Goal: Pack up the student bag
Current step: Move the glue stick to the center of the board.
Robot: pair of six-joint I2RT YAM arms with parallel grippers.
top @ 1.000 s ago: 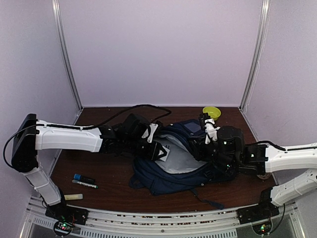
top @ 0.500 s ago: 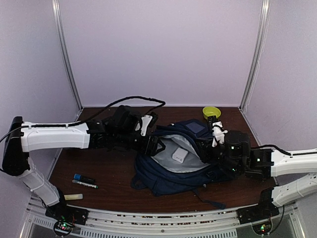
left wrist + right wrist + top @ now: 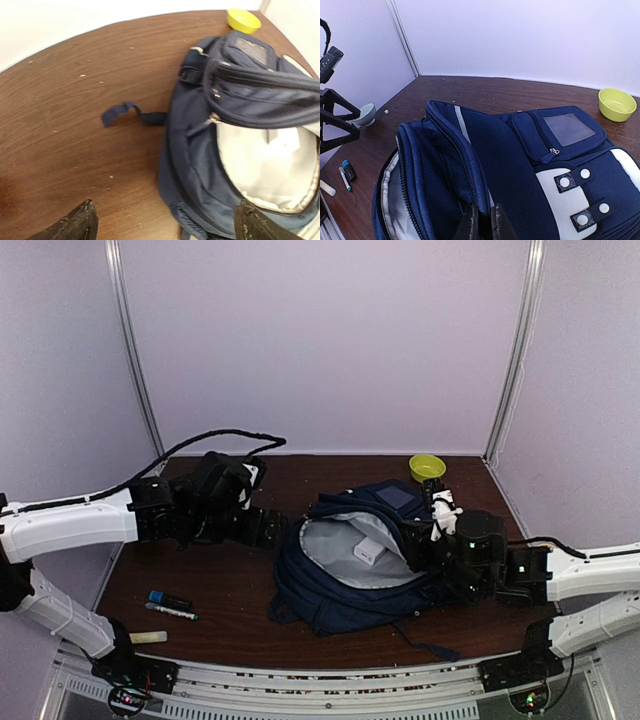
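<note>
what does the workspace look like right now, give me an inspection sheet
surface: brown wooden table, a few pale specks.
job's things: backpack lying open, grey lining showing, small white item inside.
clutter: yellow bowl at the far edge; white cup on the left; marker, pen and pale stick near the left base.
grippers: left gripper open, empty, beside the backpack; right gripper shut on the backpack's opening edge.
cables: black cable looping above the left arm, touching nothing on the table.
surroundings: plain lilac walls, metal corner posts.
</note>
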